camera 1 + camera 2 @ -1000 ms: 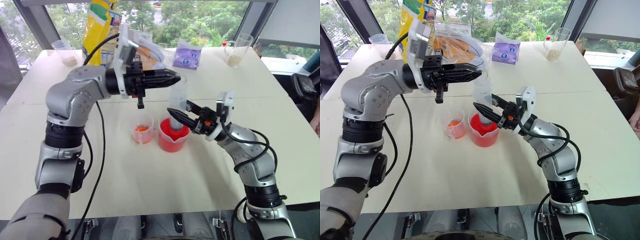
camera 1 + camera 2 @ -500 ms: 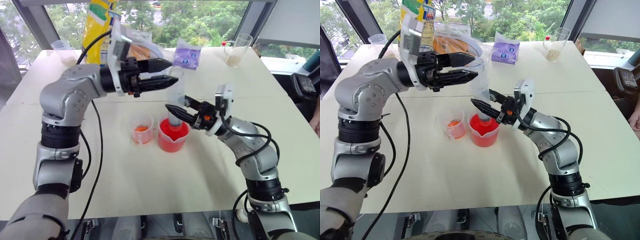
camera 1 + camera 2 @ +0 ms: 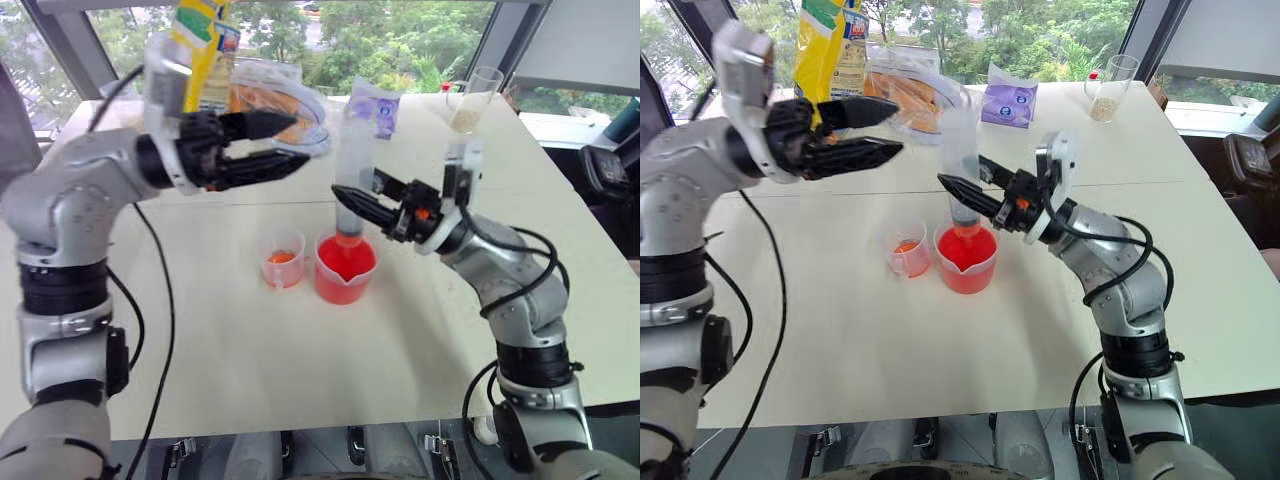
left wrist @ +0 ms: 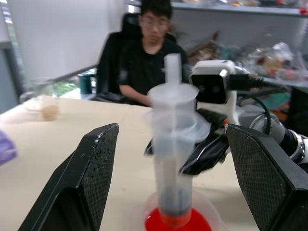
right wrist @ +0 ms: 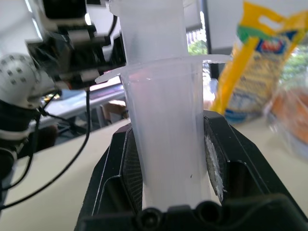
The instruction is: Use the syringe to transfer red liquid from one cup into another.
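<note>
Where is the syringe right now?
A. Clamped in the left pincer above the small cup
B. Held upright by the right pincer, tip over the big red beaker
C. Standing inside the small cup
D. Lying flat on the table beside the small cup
B: the right pincer is shut on the syringe, which stands upright with its tip over the big red beaker; the left pincer is open and apart from it.

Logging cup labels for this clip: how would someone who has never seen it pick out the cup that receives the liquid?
On the pale table, find the two clear cups side by side near the middle. The receiving cup is the one on the robot's left. It is smaller than the red-filled spouted beaker beside it and holds only a little orange-red liquid.
</note>
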Robot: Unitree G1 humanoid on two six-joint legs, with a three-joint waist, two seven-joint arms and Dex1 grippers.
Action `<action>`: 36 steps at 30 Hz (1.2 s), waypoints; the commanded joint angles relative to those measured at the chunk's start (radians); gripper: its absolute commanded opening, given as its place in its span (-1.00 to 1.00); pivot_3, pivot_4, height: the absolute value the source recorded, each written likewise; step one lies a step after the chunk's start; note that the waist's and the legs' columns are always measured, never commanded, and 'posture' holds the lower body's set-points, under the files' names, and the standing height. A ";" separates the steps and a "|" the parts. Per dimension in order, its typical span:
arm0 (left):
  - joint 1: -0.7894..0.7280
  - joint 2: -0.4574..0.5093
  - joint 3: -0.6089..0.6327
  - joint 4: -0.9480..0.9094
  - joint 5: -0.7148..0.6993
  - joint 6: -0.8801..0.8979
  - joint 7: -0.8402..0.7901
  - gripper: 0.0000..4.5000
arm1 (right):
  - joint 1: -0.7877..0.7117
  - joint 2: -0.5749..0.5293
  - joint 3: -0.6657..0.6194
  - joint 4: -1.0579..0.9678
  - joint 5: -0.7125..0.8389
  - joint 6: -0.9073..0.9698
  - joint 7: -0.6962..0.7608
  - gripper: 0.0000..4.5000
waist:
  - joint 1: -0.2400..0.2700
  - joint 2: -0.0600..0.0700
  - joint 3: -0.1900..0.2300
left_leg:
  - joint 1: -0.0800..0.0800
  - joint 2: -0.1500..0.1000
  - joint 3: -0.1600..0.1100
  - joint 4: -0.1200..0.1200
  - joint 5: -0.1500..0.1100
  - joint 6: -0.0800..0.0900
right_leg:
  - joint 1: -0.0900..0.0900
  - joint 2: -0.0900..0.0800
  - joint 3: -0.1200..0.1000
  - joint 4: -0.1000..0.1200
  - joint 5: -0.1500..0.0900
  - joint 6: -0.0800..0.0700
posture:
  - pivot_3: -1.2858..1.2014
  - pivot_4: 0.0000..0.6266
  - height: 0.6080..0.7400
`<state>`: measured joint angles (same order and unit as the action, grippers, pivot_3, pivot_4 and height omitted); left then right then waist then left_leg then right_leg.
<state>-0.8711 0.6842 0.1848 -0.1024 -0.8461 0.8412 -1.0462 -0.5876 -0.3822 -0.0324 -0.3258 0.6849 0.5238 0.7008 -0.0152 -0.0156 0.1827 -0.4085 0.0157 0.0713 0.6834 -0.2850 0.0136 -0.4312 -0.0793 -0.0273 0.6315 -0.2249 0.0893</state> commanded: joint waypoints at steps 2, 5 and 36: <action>-0.035 0.034 0.095 -0.034 -0.092 0.037 0.040 0.62 | -0.141 0.005 -0.040 -0.015 0.081 0.035 -0.007 -0.38 | 0.002 0.000 0.000 | 0.000 0.000 0.000 0.000 0.000 0.000 | 0.000 0.000 0.000 0.000 0.000 0.000 | 0.03 -0.52 1.00; -0.053 0.056 0.134 -0.046 -0.138 0.060 0.071 0.62 | -0.212 0.054 -0.020 0.062 0.094 0.036 0.005 -0.38 | 0.002 -0.001 0.000 | 0.000 0.000 -0.002 0.000 0.000 0.000 | 0.001 0.000 -0.001 0.000 0.000 0.000 | 0.03 -0.52 1.00; 0.074 0.115 0.056 -0.115 -0.087 -0.022 0.153 0.62 | -0.134 0.275 0.175 0.350 -0.170 -0.218 0.167 -0.38 | -0.002 -0.001 0.000 | 0.000 -0.001 -0.001 0.000 0.000 -0.001 | 0.000 0.000 -0.001 0.000 0.000 0.000 | 0.03 -0.52 1.00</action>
<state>-0.7874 0.8025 0.2374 -0.2256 -0.9468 0.8475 -0.8905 -0.7143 -0.1156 0.1453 0.0730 0.5145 0.3219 0.8620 -0.0169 -0.0162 0.1828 -0.4085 0.0151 0.0702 0.6830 -0.2845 0.0125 -0.4307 -0.0798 -0.0286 0.6318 -0.2248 0.0890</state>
